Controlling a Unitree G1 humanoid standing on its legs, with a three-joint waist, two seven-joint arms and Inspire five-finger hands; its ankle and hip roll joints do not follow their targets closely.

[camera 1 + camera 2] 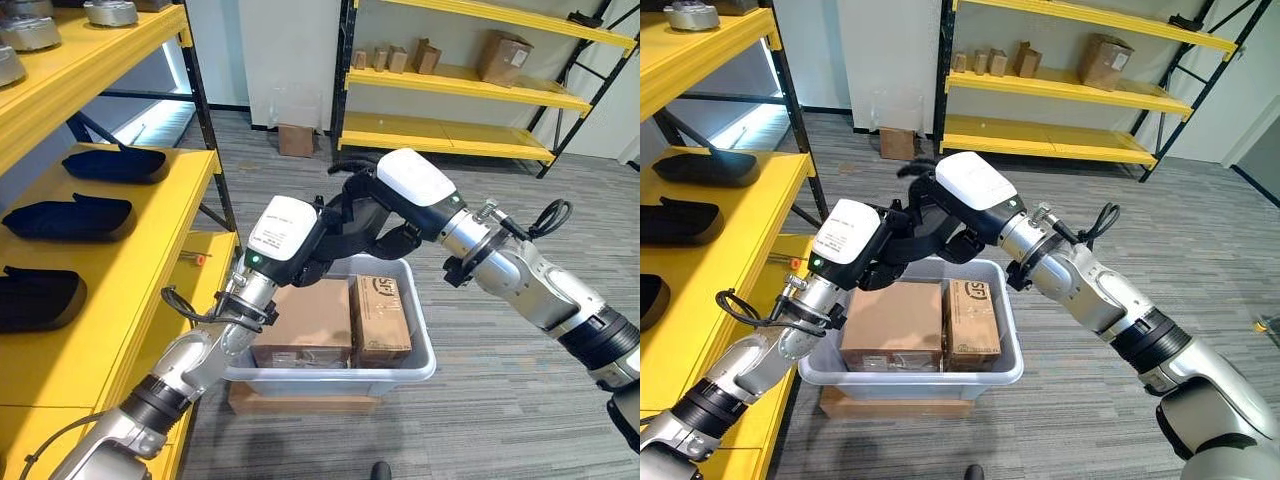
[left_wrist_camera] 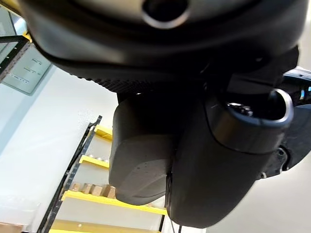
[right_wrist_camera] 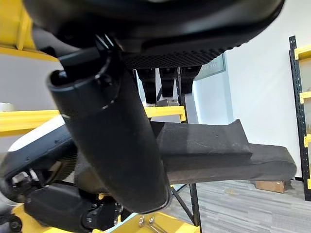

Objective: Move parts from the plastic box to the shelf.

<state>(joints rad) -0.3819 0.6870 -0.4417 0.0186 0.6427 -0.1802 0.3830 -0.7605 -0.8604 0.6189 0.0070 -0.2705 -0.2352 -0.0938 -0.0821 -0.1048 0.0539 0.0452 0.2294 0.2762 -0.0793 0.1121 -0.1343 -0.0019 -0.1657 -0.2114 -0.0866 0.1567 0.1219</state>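
The left hand (image 1: 318, 243) is gripping one dark foam part (image 3: 214, 148) as the right hand lets go of it, just above the plastic box (image 1: 420, 365). Shelf (image 1: 150, 260) beside left hand is already holding three similar parts (image 1: 70, 216); this one is pending, cartons (image 1: 378, 318) sitting below.

Each forearm is a silver-grey metal tube with black ring joints, ending behind the fingers in a dark hand whose back carries a glossy white rounded cover; the left hand (image 1: 300, 240) also shows a small green light on its wrist end. Black clamp rings sit at both wrists, farther back from the fingers. Up close, the right hand (image 3: 114, 141) has a smooth black thumb beside a ribbed dark underside
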